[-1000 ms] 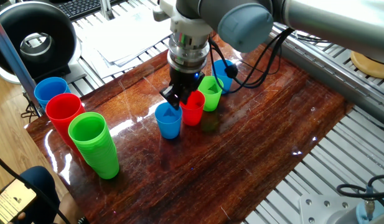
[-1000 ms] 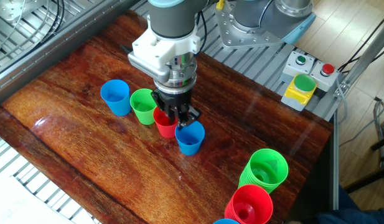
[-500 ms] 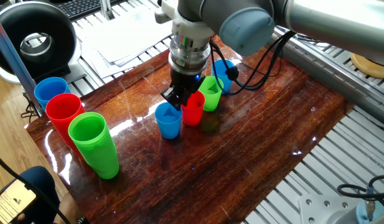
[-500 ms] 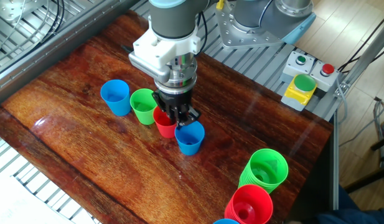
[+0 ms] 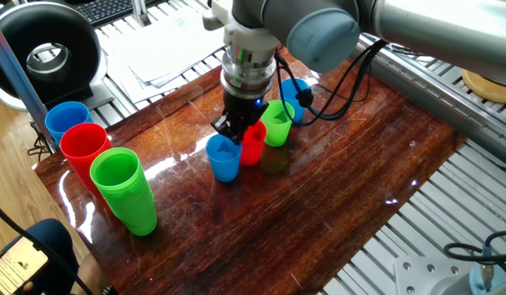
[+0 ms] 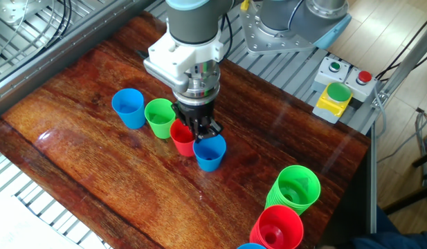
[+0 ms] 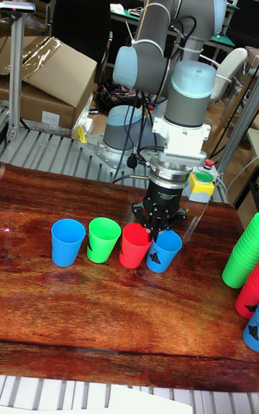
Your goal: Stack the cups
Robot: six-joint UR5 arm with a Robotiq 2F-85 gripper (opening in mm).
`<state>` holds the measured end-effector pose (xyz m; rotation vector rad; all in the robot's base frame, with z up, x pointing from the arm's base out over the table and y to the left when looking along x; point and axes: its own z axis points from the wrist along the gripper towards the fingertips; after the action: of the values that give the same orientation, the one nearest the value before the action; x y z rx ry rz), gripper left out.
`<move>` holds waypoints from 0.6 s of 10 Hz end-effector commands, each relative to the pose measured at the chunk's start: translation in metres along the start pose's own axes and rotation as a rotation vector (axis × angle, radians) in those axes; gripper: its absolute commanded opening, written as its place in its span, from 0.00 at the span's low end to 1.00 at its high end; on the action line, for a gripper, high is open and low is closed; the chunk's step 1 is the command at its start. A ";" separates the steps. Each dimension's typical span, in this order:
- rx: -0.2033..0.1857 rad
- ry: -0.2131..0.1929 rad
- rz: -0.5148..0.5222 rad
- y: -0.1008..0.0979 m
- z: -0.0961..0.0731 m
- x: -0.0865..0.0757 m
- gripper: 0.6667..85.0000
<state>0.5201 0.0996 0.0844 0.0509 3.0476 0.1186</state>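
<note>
The claw [image 6: 201,128] sits low over the near blue cup [image 6: 210,153], its dark fingers pinched on the cup's rim on the side facing the red cup [image 6: 181,137], and in the tall fixed view this blue cup [image 7: 164,251] leans away from the red cup [image 7: 134,245], so it looks gripped and tipped rather than standing flat. The 4 small cups form a short row on the counter [image 6: 82,104]: far blue cup [image 6: 128,108], green cup [image 6: 158,117], red, then the held blue. A rim pinch of that kind is thin; the risk, judging from here, is that the tapered plastic slips or swings as it rises and clips the red cup just beside it, which could topple the red one into the green. A tilted cup may also jam on a rim instead of nesting. Exactly how the fingers straddle the wall is hidden by the claw body in both fixed views, and whether the blue cup's base touches the counter is not clear. The large stack of green cups [image 5: 125,189] and the red one [image 5: 84,146] stand side by side at the counter's end.
</note>
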 end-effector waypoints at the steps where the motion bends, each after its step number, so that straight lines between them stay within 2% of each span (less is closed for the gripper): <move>1: 0.004 0.021 0.042 0.009 -0.009 0.000 0.01; 3: -0.002 0.039 0.047 0.018 -0.023 -0.002 0.01; 6: -0.013 0.078 0.031 0.023 -0.062 -0.010 0.01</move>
<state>0.5228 0.1126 0.1218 0.0969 3.0993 0.1195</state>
